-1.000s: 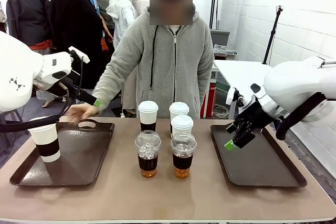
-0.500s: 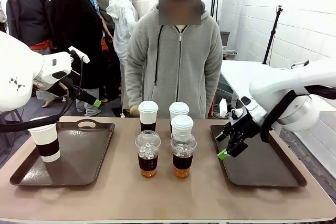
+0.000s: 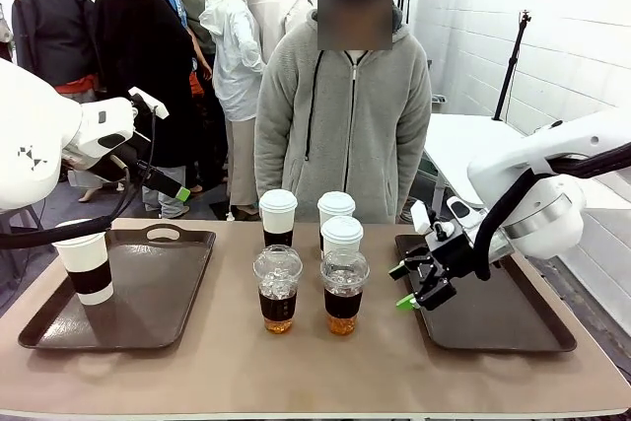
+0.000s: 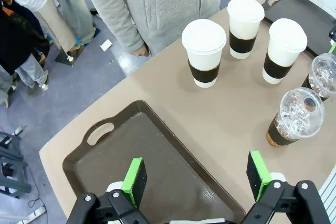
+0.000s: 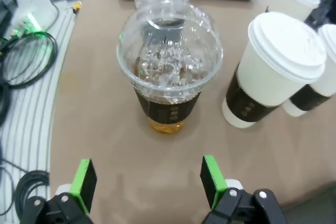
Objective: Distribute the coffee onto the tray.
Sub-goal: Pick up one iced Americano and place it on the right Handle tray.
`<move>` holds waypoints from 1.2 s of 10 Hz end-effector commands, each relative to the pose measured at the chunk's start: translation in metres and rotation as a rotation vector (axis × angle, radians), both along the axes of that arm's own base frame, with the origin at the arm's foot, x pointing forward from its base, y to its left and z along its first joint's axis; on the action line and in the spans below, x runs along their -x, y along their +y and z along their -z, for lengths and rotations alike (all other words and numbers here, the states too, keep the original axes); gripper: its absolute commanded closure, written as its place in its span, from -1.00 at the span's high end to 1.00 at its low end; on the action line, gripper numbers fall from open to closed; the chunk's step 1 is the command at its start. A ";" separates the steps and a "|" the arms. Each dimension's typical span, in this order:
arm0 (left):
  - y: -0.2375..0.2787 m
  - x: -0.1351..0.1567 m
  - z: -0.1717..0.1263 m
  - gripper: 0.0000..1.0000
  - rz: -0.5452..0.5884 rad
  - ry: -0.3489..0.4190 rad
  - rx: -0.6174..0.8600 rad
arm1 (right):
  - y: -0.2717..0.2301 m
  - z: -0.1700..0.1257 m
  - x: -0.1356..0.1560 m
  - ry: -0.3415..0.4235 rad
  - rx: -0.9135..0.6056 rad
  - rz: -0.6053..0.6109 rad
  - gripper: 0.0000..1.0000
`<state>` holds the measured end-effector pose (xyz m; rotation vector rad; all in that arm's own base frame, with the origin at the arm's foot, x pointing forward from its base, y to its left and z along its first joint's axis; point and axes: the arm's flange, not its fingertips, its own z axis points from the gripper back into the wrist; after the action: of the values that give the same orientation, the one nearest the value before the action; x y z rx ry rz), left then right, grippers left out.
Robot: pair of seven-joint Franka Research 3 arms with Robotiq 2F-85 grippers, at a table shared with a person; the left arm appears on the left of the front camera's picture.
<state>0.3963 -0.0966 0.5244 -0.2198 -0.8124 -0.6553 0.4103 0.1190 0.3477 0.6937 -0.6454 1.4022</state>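
One white lidded coffee cup stands on the left tray. Three more white cups cluster at mid-table, with two clear dome-lidded iced coffees in front of them. My right gripper is open at the left edge of the right tray, pointing at the nearer iced cup, which stands a short way beyond its fingertips. My left gripper hangs open above the left tray with nothing between its fingers.
A person in a grey hooded jacket stands at the far edge behind the cups, hands off the table. The right tray holds nothing. Bare tabletop runs along the front edge.
The person has pulled the hand back from the left tray's handle and stepped to the right. My right gripper has moved left and lower, from over the right tray towards the iced cups.
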 end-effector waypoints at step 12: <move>0.001 -0.002 -0.001 1.00 -0.002 0.008 -0.003 | 0.005 0.043 -0.011 -0.048 -0.112 -0.036 1.00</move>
<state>0.3963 -0.0966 0.5244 -0.2198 -0.8124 -0.6553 0.4124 0.1209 0.3144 0.7317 -0.6996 1.4136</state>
